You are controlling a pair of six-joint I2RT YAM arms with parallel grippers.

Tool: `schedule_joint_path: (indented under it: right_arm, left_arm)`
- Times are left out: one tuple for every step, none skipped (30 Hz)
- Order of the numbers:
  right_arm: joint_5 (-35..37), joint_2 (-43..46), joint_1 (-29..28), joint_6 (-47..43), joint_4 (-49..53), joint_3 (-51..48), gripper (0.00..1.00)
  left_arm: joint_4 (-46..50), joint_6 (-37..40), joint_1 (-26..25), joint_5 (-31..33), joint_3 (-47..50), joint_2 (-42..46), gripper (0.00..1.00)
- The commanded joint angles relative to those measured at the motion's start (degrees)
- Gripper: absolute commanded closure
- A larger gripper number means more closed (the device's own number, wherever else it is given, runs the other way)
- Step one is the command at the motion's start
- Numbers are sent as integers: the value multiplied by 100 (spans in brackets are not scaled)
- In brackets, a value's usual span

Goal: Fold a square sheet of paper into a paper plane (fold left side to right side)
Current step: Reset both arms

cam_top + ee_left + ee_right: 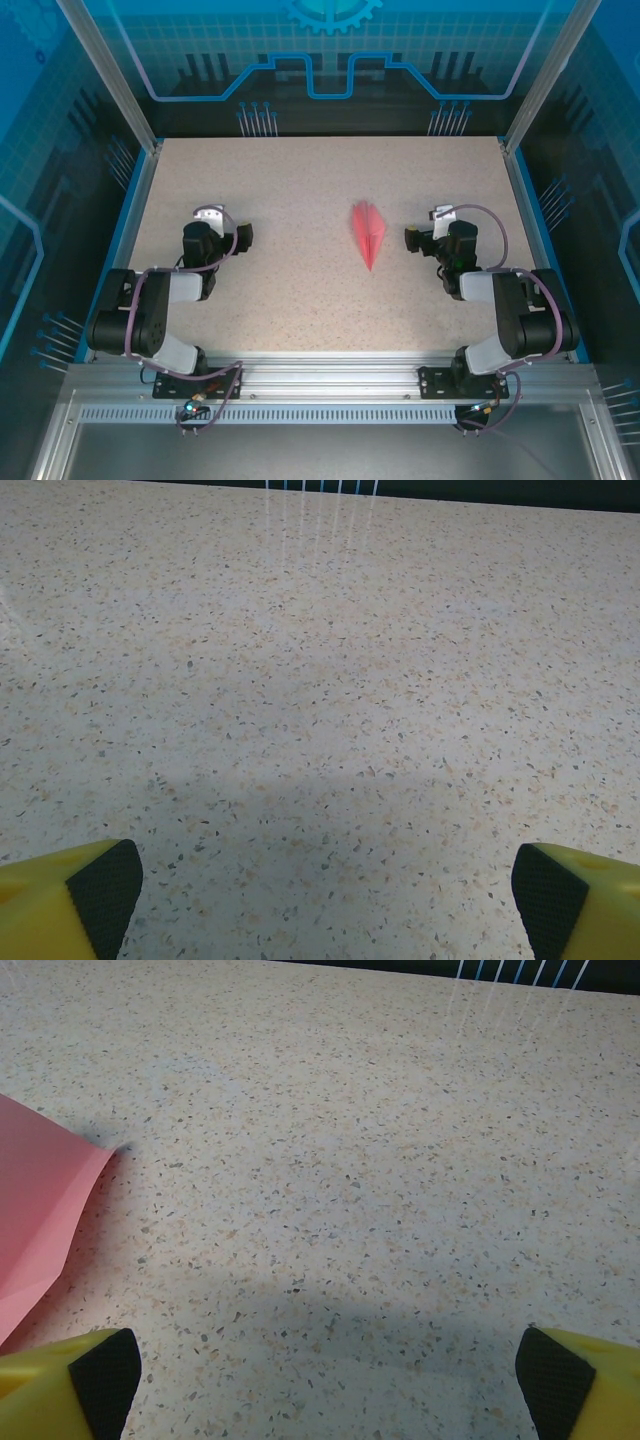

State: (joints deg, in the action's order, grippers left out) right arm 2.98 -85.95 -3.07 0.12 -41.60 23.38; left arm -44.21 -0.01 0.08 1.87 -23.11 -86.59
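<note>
- Paper plane [368,233]: flat on the bench [300,170], right of centre, sharp tip toward the near edge, wide end toward the far edge.
- Left fingers [105,890]: spread wide, nothing between the pads, over bare bench toward the left edge, well apart from the plane.
- Right fingers [100,1375]: spread wide, empty, just beside the plane on its right-edge side; pink flap at the left of the right wrist view, apart from the pads.
- Judged status: folding appears complete, with dart outline and centre crease formed. Step in hand taken as release and clearance.
- Move the right arm off toward the right edge or straight up, never across the plane. Thin paper is likely to slide or spring open at a light brush.
- Inspect the flap edge nearest the right fingers: slight lift and shadow suggest a soft crease.
- If a firmer crease is wanted, press along the centre line from wide end to tip, without pinching.
- Do not close either pair near the raised flap.
</note>
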Motion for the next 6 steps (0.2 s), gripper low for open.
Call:
schedule_joint_path:
  right_arm:
    - [79,-27,-48,-73,-129,141,0]
    - [77,-31,-53,-73,-136,141,0]
    - [78,-27,-51,-67,-131,141,0]
    - [79,-27,-52,-71,-137,141,0]
    - [79,-27,-48,-72,-137,138,0]
    - [80,-27,-49,-70,-137,140,0]
  left_arm:
    - [-35,-25,30,1,-79,-16,1]
    - [-33,-25,28,3,-80,-23,1]
    - [-35,-32,28,4,-85,-20,1]
    - [-35,-25,28,6,-88,-23,1]
    - [-35,-26,28,2,-79,-22,1]
    - [-35,-25,28,6,-84,-19,1]
